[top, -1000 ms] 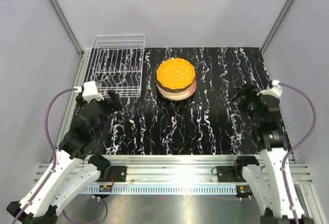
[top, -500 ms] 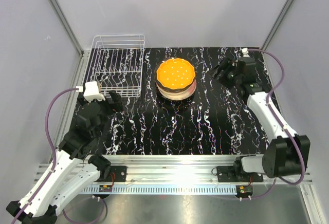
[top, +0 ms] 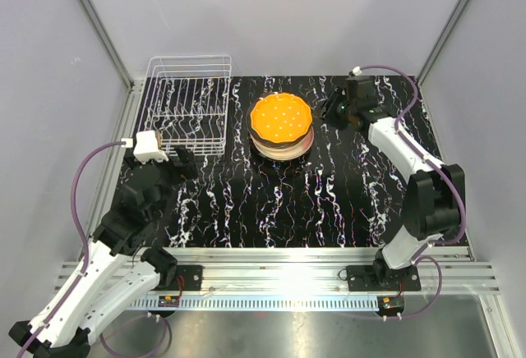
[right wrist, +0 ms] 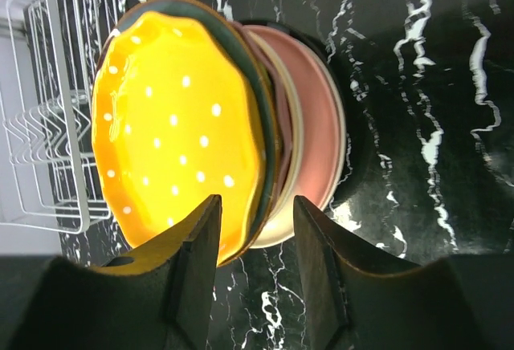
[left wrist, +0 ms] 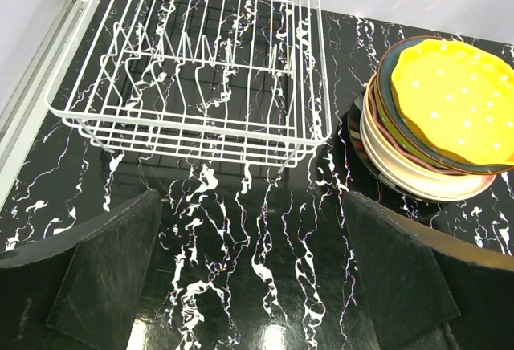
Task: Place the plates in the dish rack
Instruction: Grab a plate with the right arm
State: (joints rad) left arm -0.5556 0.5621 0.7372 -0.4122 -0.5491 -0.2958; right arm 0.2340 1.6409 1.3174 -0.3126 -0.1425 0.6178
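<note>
A stack of plates (top: 281, 126) sits at the middle back of the black marbled table, topped by a yellow plate with white dots (right wrist: 173, 137) over dark, cream and pink ones. The white wire dish rack (top: 187, 105) stands to its left with nothing in it. My right gripper (top: 333, 113) is turned on its side at the stack's right edge. Its jaws (right wrist: 255, 201) stand partly open just short of the top plates' rim. My left gripper (top: 182, 161) hovers wide open in front of the rack (left wrist: 193, 69), holding nothing (left wrist: 253, 229).
The rack sits in the back left corner against the metal frame rail (top: 130, 120). Grey walls enclose the table on three sides. Bare marbled table (top: 329, 202) lies in front of the stack and between the arms.
My right arm swung from the table's right side back and leftward to the plate stack, and its jaws narrowed from wide to partly open. The left arm has not moved.
</note>
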